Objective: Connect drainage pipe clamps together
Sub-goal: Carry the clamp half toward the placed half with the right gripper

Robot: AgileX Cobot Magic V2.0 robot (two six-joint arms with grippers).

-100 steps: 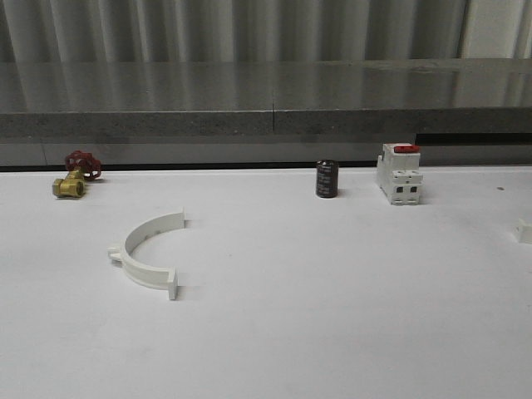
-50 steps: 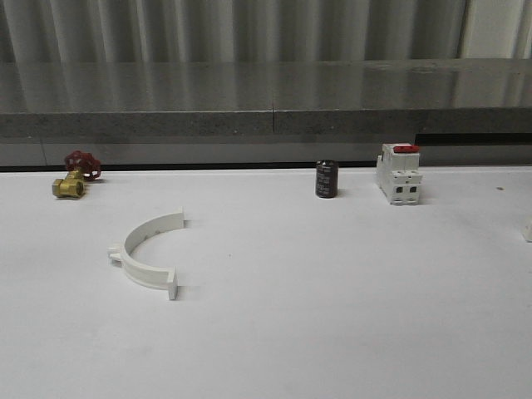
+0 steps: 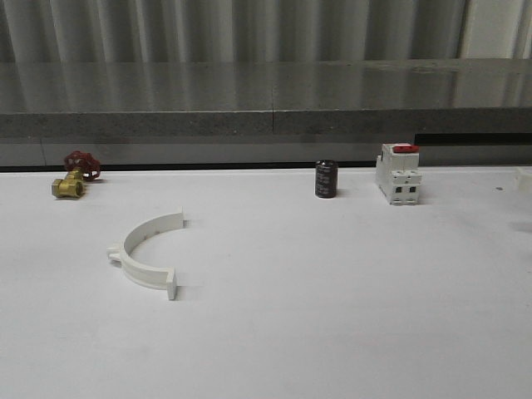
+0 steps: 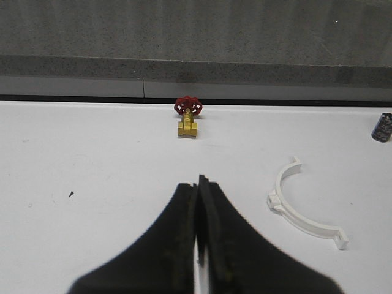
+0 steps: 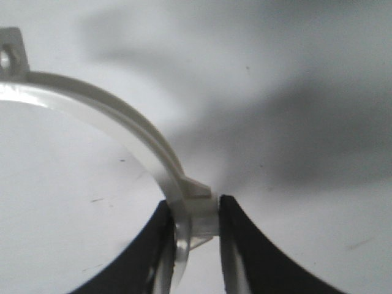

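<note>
One drainage pipe clamp point(image 3: 126, 256), a white half-ring with flange tabs, lies flat on the white table, left of centre. It also shows in the left wrist view point(image 4: 277, 197), off to the side of my left gripper point(image 4: 199, 180), which is shut with nothing in it, above bare table. My right gripper point(image 5: 195, 208) is shut on the other clamp half point(image 5: 104, 105), pinching it at a tab on the band, lifted off the table. A small white bit of that clamp point(image 3: 524, 176) pokes in at the right edge of the front view.
A brass valve with a red handle point(image 3: 73, 176) sits at the back left. A black cylinder point(image 3: 326, 179) and a white breaker with a red top point(image 3: 398, 174) stand at the back right. A grey ledge point(image 3: 266, 125) runs behind the table.
The white bit of the held clamp at the right edge of the front view has risen, from low beside the table to about breaker height. The clamp on the table has not moved.
</note>
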